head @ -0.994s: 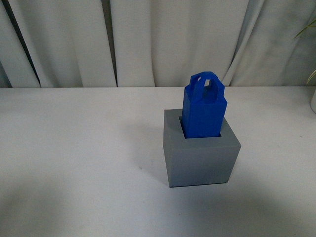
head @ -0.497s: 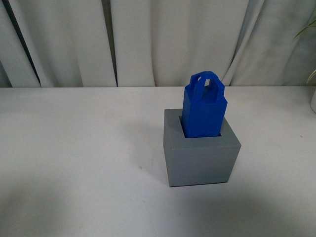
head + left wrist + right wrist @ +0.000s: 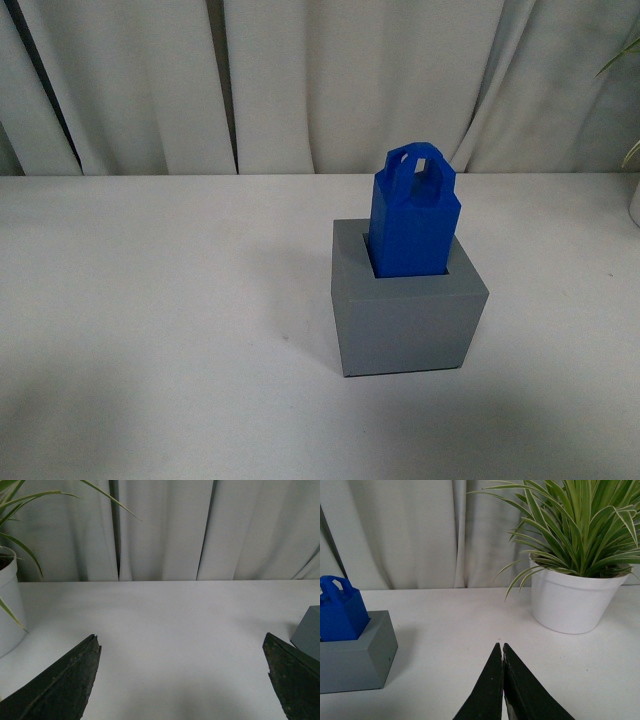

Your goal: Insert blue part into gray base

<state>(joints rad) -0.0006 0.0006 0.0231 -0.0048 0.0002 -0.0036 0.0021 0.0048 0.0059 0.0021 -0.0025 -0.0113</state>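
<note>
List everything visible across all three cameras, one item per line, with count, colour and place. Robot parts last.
blue part: one, bright blue, standing in the gray base's recess.
gray base: one, matte gray, on the table, right of centre in the front view.
table: one, white, under everything.
curtain: white, behind the table.
potted plant: one per wrist view, green leaves, white pot, on the table.
left gripper: one, black, open, empty.
right gripper: one, black, shut, empty.

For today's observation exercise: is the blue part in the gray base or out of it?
In. The blue part stands upright, its lower end sunk in the recess of the gray base, handles above.
</note>
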